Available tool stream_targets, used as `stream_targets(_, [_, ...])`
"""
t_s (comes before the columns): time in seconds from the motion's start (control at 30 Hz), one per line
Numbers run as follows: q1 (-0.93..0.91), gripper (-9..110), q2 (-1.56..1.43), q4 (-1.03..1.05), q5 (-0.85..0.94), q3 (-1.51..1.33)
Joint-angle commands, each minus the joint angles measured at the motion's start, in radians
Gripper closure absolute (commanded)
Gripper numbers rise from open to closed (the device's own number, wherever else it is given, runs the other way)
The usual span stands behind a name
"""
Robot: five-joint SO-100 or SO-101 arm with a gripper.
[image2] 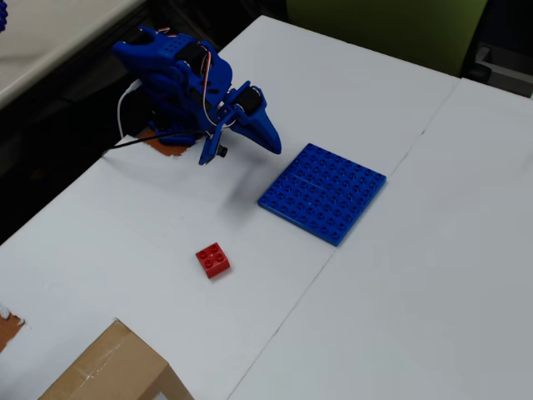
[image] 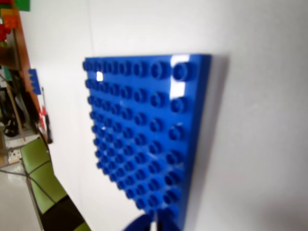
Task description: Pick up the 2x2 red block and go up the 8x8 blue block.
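A small bright red block [image2: 213, 260], made of glossy moulded plastic with four round studs on top, sits alone on a white matte surface [image2: 358, 317] in the overhead view. Nothing touches it. Up and to the right of it, well apart, lies a flat, thin, square blue baseplate [image2: 323, 192], also shiny plastic, covered by an even grid of round studs. The plate lies flat on the surface with one corner turned toward the red block.

In the wrist view the same blue plate [image: 144, 134] fills the middle of the picture, slightly blurred, with bright reflections on a few studs and a soft shadow along its right edge.

The surface is made of white panels that meet at thin dark seams.

Above and to the left of the red block, in the overhead view, stands the blue plastic robot arm [image2: 179, 79], folded low, with thin wires running along it. Its end effector [image2: 250, 133] points toward the blue plate, clear of both blocks and holding nothing; whether its jaws are parted or together cannot be told.

A brown cardboard box [image2: 112, 371] juts in at the bottom left corner of the overhead view; its contents are not visible.
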State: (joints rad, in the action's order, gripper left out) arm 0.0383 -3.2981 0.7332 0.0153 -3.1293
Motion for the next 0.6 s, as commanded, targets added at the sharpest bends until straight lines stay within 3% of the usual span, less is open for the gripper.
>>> stream_targets(0.0, [0.006, 101, -0.009, 0.008, 0.006, -0.006])
stream_targets(0.3, [0.018, 101, -0.009, 0.002, 0.008, -0.006])
stream_targets(0.37, [-0.009, 101, -0.011, -0.081, 0.104, -0.006])
stream_targets(0.57, [-0.044, 101, 0.08, -0.239, 0.135, 0.048])
